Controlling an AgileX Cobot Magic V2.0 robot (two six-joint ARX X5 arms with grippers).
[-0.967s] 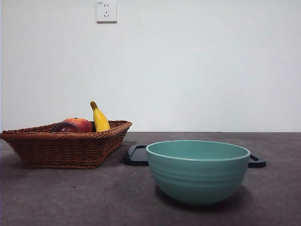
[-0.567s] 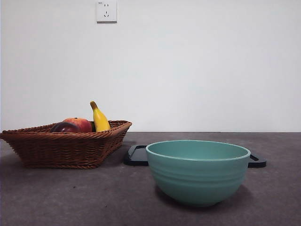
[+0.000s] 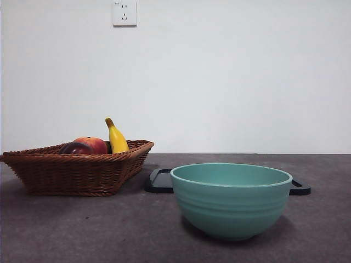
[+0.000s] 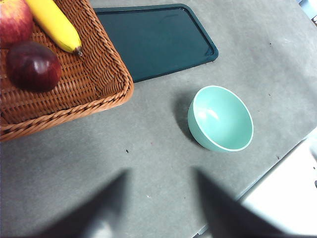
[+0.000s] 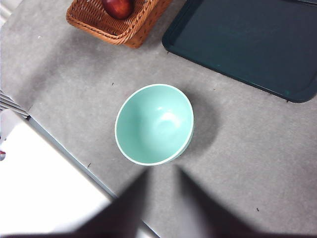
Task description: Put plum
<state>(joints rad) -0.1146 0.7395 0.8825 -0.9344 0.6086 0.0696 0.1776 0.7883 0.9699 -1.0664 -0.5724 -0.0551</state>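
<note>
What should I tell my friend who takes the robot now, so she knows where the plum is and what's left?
Left gripper: high over the table, jaws open, holding nothing.
Right gripper: high over the table, jaws open, holding nothing.
Plum: lies in the basket, beside the red apple and the banana.
Bowl: nothing in it, standing on the table in front of the dark tray. Nothing lies on the tray either.
Done: nothing yet; the plum is untouched.
Left: grasp the plum, lift it out of the basket and put it down, probably in the bowl or on the tray.
</note>
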